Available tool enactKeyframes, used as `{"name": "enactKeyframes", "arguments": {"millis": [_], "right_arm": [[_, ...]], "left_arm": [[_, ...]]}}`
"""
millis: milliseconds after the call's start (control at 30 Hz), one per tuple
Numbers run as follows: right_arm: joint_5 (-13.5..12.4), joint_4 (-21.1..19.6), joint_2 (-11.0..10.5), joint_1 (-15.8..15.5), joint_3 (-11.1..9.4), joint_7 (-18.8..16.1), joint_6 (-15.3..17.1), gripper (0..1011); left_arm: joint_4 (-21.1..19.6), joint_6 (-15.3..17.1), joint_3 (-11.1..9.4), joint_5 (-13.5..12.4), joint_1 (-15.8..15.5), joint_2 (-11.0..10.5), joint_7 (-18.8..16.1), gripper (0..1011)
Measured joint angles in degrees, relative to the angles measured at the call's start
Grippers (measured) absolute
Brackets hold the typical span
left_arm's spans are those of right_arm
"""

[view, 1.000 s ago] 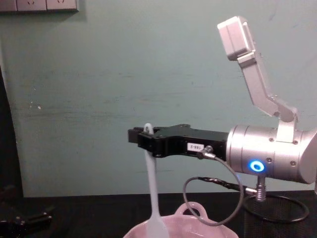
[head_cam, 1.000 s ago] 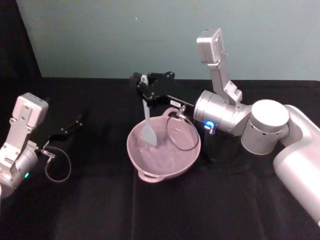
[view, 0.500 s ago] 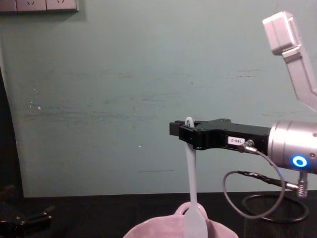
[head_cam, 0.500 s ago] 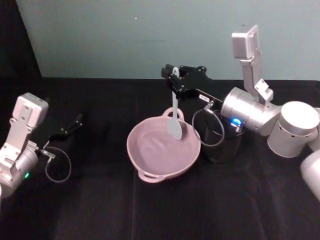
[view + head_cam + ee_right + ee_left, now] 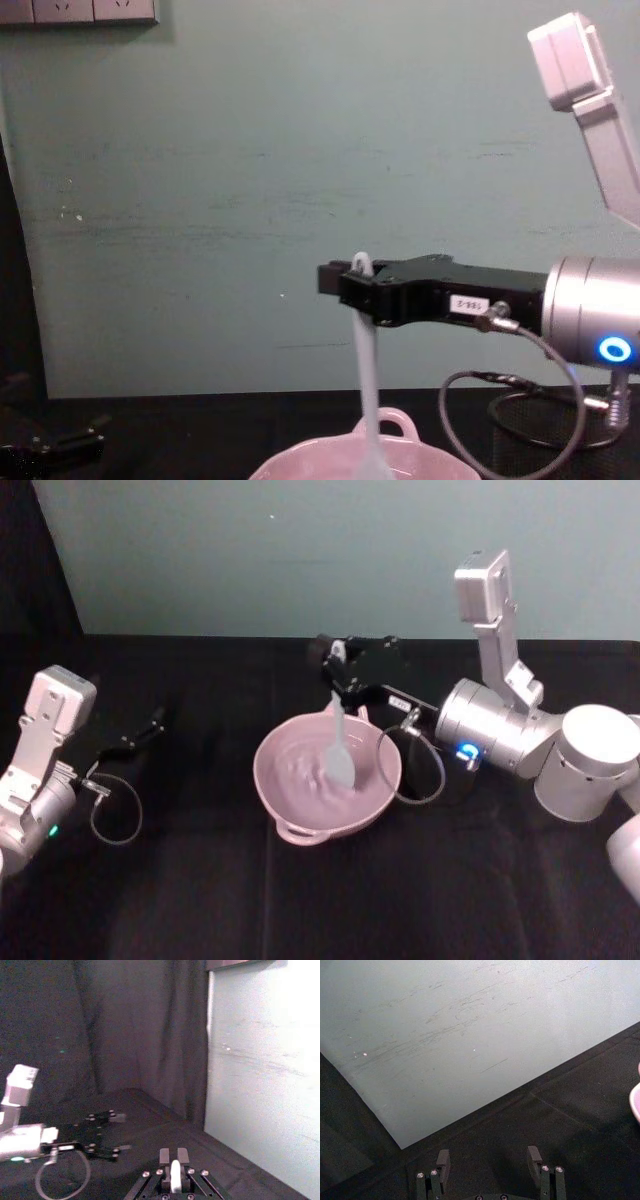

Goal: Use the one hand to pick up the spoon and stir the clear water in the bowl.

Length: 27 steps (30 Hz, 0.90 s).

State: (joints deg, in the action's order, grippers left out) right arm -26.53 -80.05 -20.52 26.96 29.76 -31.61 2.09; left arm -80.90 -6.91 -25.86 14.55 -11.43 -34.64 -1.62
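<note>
My R gripper is pinching the spoon at the very top of its handle, just under the end loop, jaws pressed on it from both sides. The handle hangs near upright w/ a slight tilt. The blade is down inside the bowl, on the side nearer my R arm. The water is barely visible vs the pink, so I can't tell how deep the blade sits. The spoon looks thin, light and a bit translucent, prob. plastic or silicone, so I'd expect the blade to flex under side load. A grip this far up gives a long lever, and it may pivot or swing in the pinch if I stir fast. A hold lower on the handle would be stiffer, but the high grip keeps my jaws dry. The bowl is glossy and looks light, so it could slide on the table if the blade shoves its wall. My L gripper is parked low at my left, fingers spread, holding nothing.
</note>
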Motion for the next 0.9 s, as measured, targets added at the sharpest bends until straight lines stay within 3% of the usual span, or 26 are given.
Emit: {"name": "enactKeyframes", "arguments": {"millis": [167,333,667,900], "right_arm": [[-0.25,-1.31,0.69,-0.51,1.66,-0.58,0.57,109],[-0.5,-0.04,1.94,0.62,2.63,-1.4,0.29,109],[-1.08,9.72,6.23,6.02,3.82,-3.82,-2.86,109],[-1.08,15.97,8.0,8.83,3.16,-4.39,-5.2,109]], "left_arm": [[0.0,0.0,0.0,0.0,0.0,0.0,0.0,1011],[0.0,0.0,0.0,0.0,0.0,0.0,0.0,1011],[0.0,0.0,0.0,0.0,0.0,0.0,0.0,1011],[0.0,0.0,0.0,0.0,0.0,0.0,0.0,1011]]}}
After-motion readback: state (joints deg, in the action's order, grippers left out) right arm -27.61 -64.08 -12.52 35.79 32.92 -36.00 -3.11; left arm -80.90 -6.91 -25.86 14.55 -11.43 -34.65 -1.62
